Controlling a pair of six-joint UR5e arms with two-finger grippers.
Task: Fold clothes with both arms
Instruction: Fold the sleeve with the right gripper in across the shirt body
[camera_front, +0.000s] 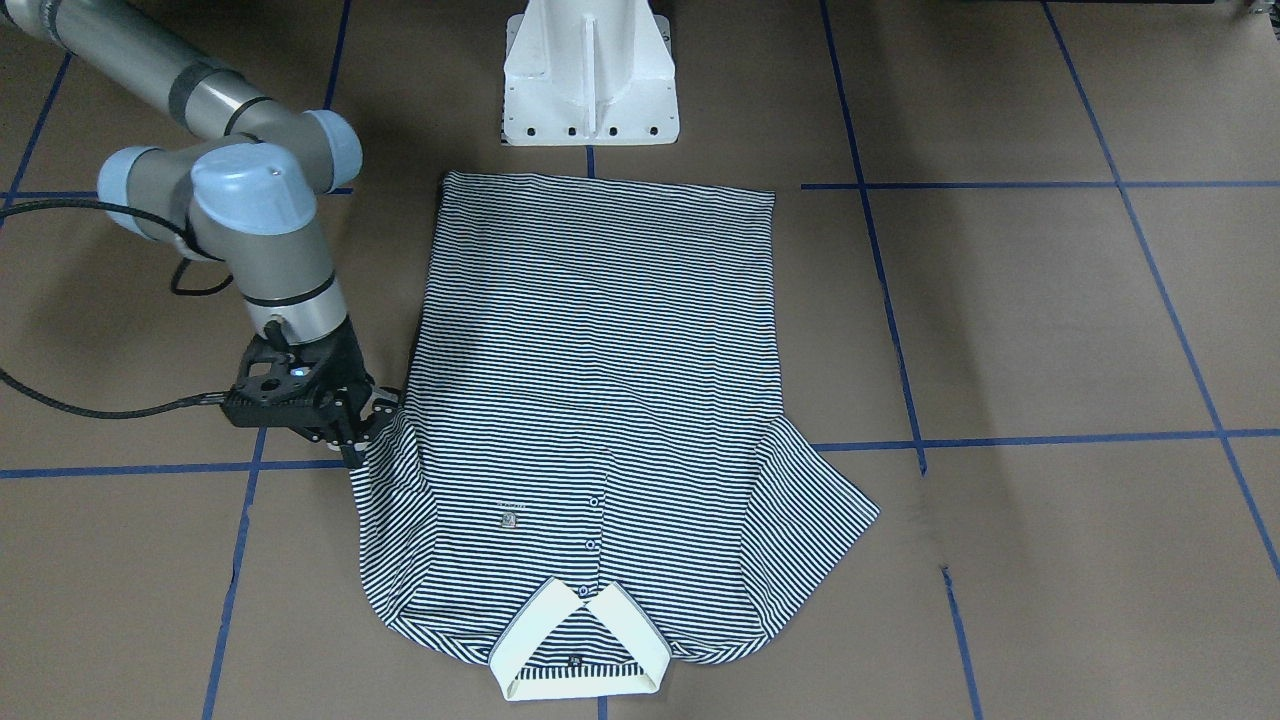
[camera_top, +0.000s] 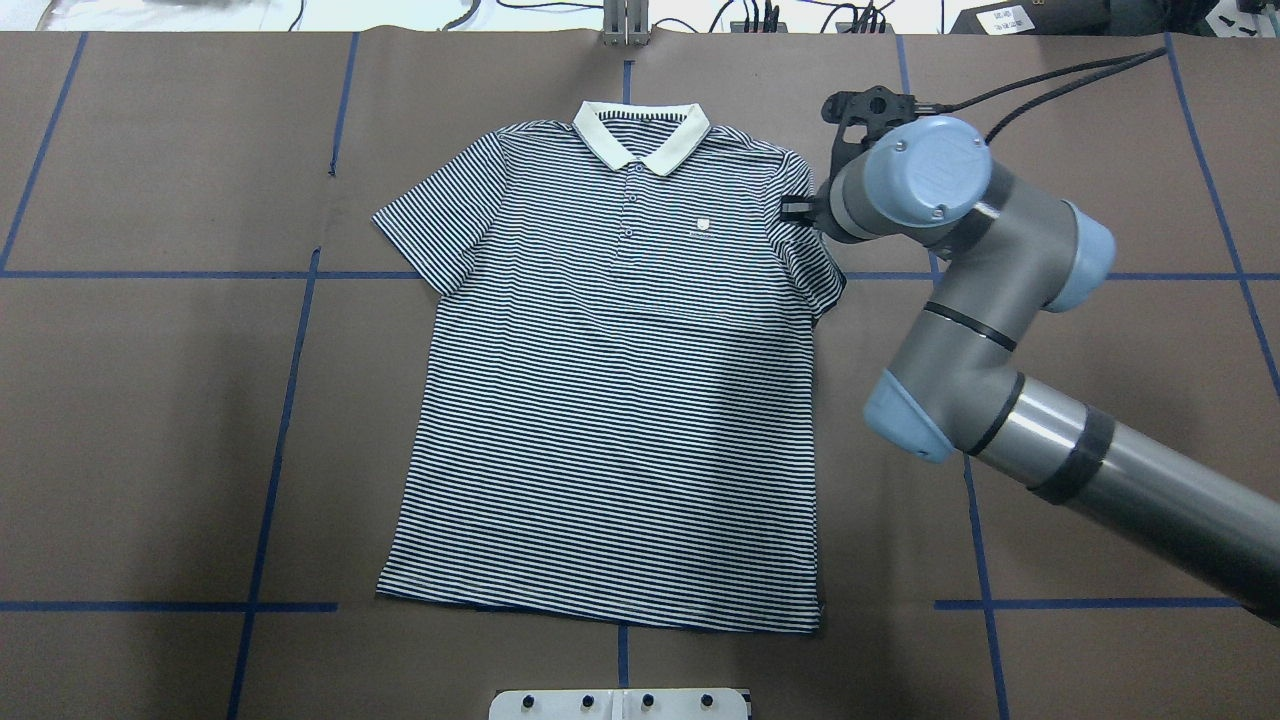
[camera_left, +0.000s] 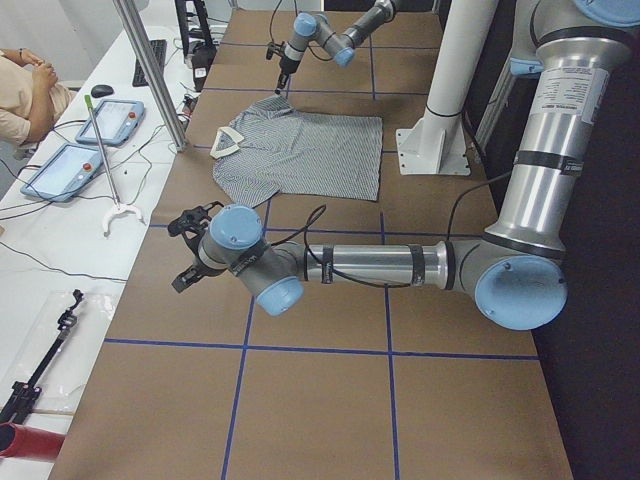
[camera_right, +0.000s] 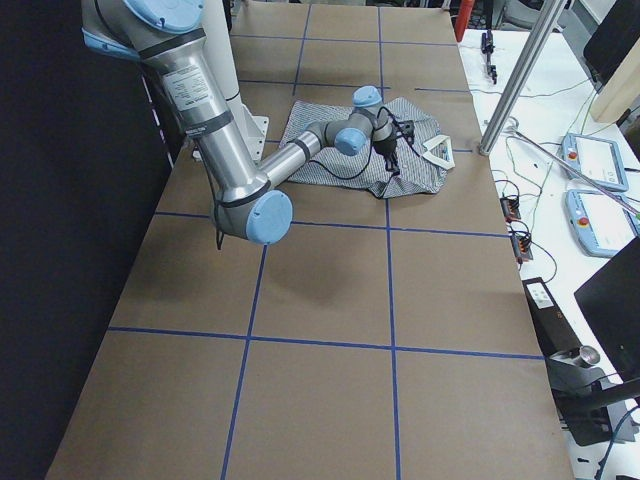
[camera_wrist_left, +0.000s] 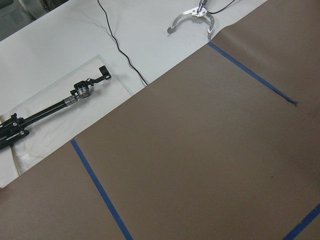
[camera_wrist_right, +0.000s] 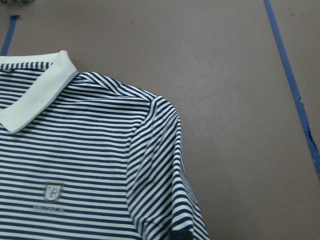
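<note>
Lying flat and face up at the middle of the brown paper-covered table (camera_top: 150, 420), the navy-and-white striped short-sleeved polo shirt (camera_top: 610, 400) points its plain cream collar (camera_top: 688, 143) to 12 o'clock in the overhead view, hem to 6. The black two-finger right gripper (camera_top: 797, 210) sits at the shirt's 2 o'clock sleeve (camera_top: 812, 265), tips pinching the sleeve's hem. The black left gripper (camera_left: 187, 248) hangs over bare table well off toward 9 o'clock; its claw is spread wide.
</note>
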